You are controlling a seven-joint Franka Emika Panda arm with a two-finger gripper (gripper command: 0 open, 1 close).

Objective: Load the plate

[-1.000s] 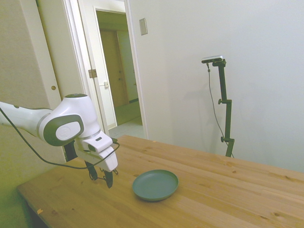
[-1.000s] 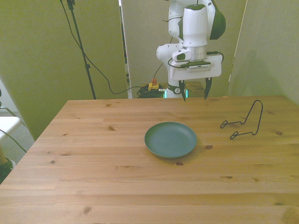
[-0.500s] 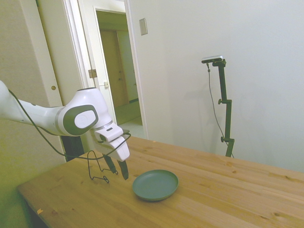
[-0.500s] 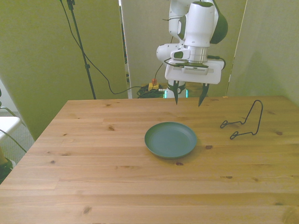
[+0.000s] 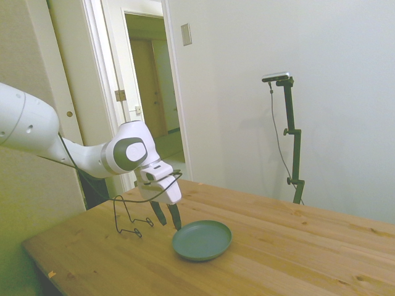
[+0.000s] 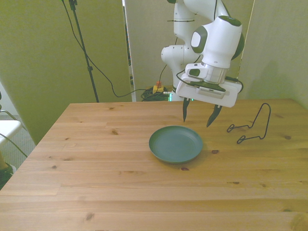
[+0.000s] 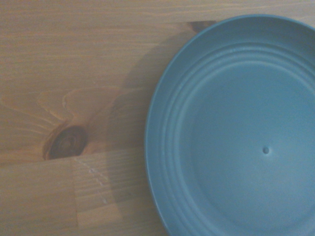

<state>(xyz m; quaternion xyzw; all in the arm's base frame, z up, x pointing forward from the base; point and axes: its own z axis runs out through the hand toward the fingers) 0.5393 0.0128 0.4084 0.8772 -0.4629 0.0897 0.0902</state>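
Plate (image 7: 236,137) ridges in wrist view only

arm (image 6: 219,41): glossy white shells, grey joint caps | hand (image 6: 198,114): dark tapered fingers | black cable looped at wrist

We see a wooden desk (image 6: 96,183), a thin black wire rack (image 6: 252,126) standing upright on it, an open doorway (image 5: 151,98) behind

White walls (image 5: 321,68), open doorway (image 5: 151,98) w/ dim hall, wooden table (image 5: 296,253).
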